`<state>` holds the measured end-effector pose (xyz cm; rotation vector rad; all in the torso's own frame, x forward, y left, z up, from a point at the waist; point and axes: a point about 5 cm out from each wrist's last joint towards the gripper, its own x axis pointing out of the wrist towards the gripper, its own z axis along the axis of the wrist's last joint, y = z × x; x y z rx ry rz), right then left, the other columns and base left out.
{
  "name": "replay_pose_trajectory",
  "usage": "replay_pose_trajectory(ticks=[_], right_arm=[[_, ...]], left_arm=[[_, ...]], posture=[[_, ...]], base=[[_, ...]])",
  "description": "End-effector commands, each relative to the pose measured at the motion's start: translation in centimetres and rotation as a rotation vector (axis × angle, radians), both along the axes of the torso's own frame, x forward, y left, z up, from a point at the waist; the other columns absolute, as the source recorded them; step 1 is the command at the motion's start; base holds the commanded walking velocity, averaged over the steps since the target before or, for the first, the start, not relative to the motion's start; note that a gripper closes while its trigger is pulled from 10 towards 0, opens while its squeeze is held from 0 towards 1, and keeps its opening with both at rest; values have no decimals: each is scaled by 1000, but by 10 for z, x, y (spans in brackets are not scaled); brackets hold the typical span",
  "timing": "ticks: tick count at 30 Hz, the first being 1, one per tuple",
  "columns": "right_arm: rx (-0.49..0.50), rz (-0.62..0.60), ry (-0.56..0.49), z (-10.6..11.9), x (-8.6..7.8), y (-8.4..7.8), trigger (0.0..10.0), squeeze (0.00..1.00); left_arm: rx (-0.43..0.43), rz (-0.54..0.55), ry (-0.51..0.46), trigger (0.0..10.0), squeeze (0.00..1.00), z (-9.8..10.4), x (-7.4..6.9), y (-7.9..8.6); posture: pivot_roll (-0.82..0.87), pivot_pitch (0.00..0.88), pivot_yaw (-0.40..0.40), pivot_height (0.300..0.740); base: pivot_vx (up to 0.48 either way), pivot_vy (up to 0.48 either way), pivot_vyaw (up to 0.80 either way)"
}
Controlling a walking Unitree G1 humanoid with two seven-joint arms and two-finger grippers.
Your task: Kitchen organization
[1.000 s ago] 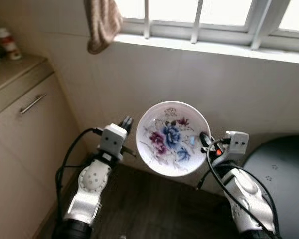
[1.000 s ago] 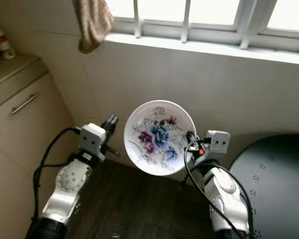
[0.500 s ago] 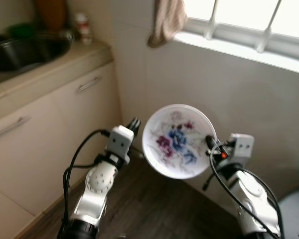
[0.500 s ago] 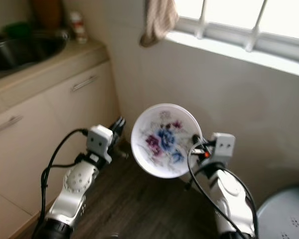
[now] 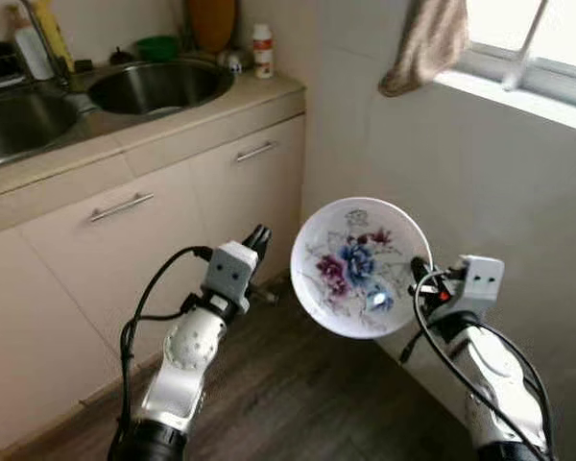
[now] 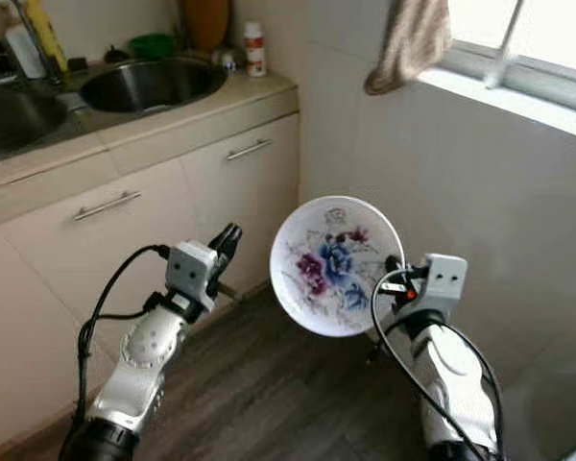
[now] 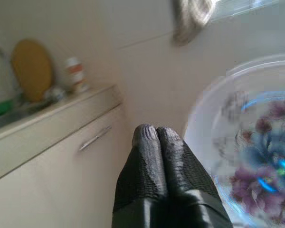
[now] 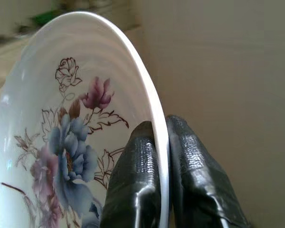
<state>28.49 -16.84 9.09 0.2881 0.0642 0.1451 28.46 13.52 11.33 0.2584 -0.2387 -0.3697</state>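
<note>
Carried on edge, well clear of the counter and sink: floral plate, pinched at its rim by the right gripper, one finger on each face, likely so it rides steady while walking. Patterned face turned back toward the head camera, disc near vertical, no long axis to speak of. Left gripper just beside the plate, fingers pressed together on nothing.
</note>
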Motion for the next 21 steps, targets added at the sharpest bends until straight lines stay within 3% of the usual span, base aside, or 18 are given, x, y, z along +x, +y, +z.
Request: replay_pose_trajectory(ticks=[1,13,16,21], right_arm=[[-20,-31,-22,5,1,-11,0,0],[-33,-31,-28,6,1,-10,0,0],[-42,-26,-28,5,1,-10,0,0],[-61,-19,-30,4,1,-9,0,0]], left_arm=[[-5,-33,-29,10000,0,6,1,-10],[-21,-33,-39,10000,0,7,0,-9],[-21,-33,-42,10000,0,8,-1,-9],[-27,-39,-47,10000,0,8,-1,-9]], posture=[[98,0,-50,740],[99,0,-51,740],[99,0,-52,740],[99,0,-52,740]], base=[[0,0,0],[0,0,0],[271,0,0],[322,0,800]])
